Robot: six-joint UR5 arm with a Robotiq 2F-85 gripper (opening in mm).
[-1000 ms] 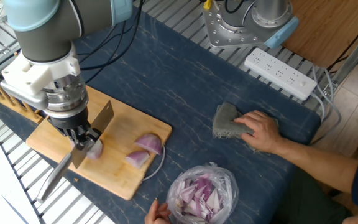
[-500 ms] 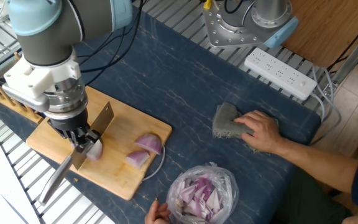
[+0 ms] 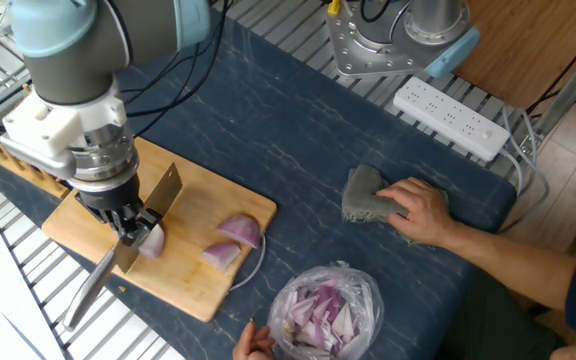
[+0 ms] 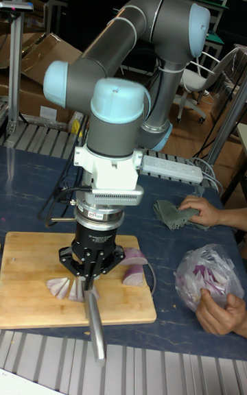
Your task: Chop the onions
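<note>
My gripper (image 3: 134,229) is shut on a knife (image 3: 155,210) over the left part of the wooden cutting board (image 3: 193,285). The knife's grey handle (image 3: 88,288) points toward the front-left edge. A pale onion piece (image 3: 152,241) lies right under the blade by the fingers. Two purple-skinned onion pieces (image 3: 240,230) (image 3: 221,256) rest on the board's right end. In the tall fixed view the gripper (image 4: 91,280) points straight down, with onion wedges (image 4: 63,289) at its left and onion halves (image 4: 135,266) at its right.
A clear plastic bag of chopped bits (image 3: 326,308) sits just off the board, held by a person's hand (image 3: 253,343). Another hand (image 3: 423,208) rests on a grey cloth (image 3: 366,196). A power strip (image 3: 453,118) and a metal mount (image 3: 373,45) stand at the back.
The arm's wrist has shifted very slightly to the left. The knife and the onion pieces sit where they were.
</note>
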